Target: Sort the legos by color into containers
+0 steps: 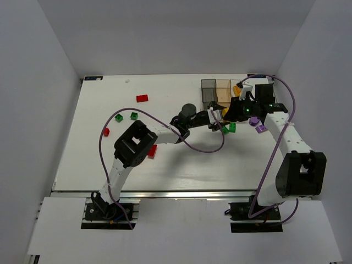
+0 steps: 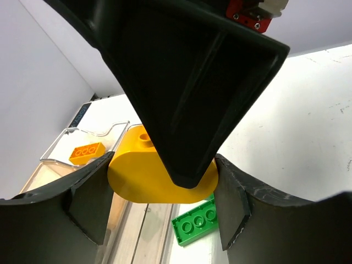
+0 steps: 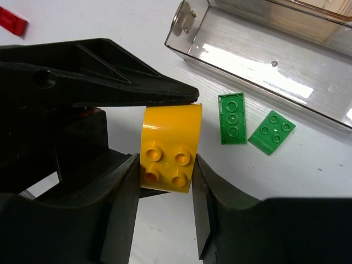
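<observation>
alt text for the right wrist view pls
The right gripper clamps a yellow plastic brick with a rounded top, which the left gripper also grips from the side. Behind, two flat green bricks lie beside a smoky clear plastic bin on a white table.

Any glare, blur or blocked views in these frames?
Right wrist: glare inside the grey bin; yellow brick sharp. Left wrist: the right arm's finger, close and black, fills the upper frame, no detail. Top external: bright strip on the near edge of the table.

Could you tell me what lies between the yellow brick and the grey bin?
A long green lego and a square green lego, in the right wrist view.
</observation>
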You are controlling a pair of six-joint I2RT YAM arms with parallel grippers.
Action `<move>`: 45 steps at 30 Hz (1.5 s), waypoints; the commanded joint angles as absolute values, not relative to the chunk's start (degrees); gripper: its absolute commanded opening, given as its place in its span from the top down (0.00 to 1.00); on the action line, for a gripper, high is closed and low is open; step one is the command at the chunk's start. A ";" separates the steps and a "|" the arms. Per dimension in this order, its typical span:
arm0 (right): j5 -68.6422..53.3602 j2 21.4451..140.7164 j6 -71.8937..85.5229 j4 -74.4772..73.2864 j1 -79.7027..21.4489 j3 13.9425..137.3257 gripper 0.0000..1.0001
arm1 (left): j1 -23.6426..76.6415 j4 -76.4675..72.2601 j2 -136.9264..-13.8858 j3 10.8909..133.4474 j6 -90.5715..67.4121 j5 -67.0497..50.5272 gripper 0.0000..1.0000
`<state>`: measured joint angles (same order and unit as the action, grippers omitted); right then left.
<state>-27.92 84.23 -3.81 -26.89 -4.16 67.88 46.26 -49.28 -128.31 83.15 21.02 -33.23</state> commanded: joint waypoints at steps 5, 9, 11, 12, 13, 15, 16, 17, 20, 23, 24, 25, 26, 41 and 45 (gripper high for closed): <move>-27.51 83.93 -4.66 -24.26 -4.75 68.90 1.00 | 46.41 -51.59 -121.38 81.13 19.34 -32.08 0.60; -27.34 84.20 -4.31 -23.21 -4.40 70.66 1.00 | 46.41 -53.35 -119.45 78.23 17.32 -29.97 0.08; -26.20 84.81 -4.31 -23.12 -4.31 71.89 1.00 | 46.41 -54.14 -117.87 76.38 16.00 -28.31 0.03; -25.32 85.51 -4.31 -22.77 -4.22 73.20 1.00 | 46.41 -54.31 -117.25 75.68 15.39 -27.69 0.03; -25.05 85.87 -4.31 -22.94 -4.13 73.91 1.00 | 45.71 -54.23 -116.64 74.80 14.86 -26.99 0.02; -24.44 86.83 -4.22 -22.85 -4.04 75.92 1.00 | 45.18 -53.18 -114.36 73.92 13.80 -24.88 0.02; -24.00 87.18 -4.31 -22.68 -4.13 76.63 1.00 | 45.18 -51.17 -113.65 73.31 14.32 -23.74 0.02; -22.25 87.45 -4.31 -22.33 -3.87 77.16 1.00 | 45.18 -49.67 -112.69 73.13 14.76 -21.38 0.02; -17.17 90.52 -4.48 -21.09 -3.78 80.50 1.00 | 45.18 -41.25 -108.82 72.69 15.03 -14.36 0.02; -10.67 96.05 -4.75 -20.83 -3.25 85.16 1.00 | 45.18 -33.42 -103.46 70.41 13.81 -9.08 0.02; -8.98 98.67 -4.66 -20.66 -3.34 86.04 1.00 | 45.18 -28.44 -102.23 70.23 13.19 -5.92 0.02; -7.57 99.92 -4.66 -20.13 -3.25 88.22 1.00 | 45.18 -25.87 -99.43 70.14 10.83 -4.50 0.03; -5.38 101.24 -4.48 -20.04 -3.25 89.20 1.00 | 45.18 -22.79 -98.19 70.14 9.24 -2.92 0.03; 5.89 122.15 -7.38 -24.34 -3.16 110.90 1.00 | 45.18 12.38 -69.80 57.66 -14.23 10.98 0.02; 5.45 126.56 -8.00 -27.16 -3.16 115.93 0.64 | 45.18 20.36 -65.14 56.78 -20.03 13.35 0.02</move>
<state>3.99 125.01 -6.63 -24.71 -3.38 112.71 45.36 12.08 -68.36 57.56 -13.82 10.07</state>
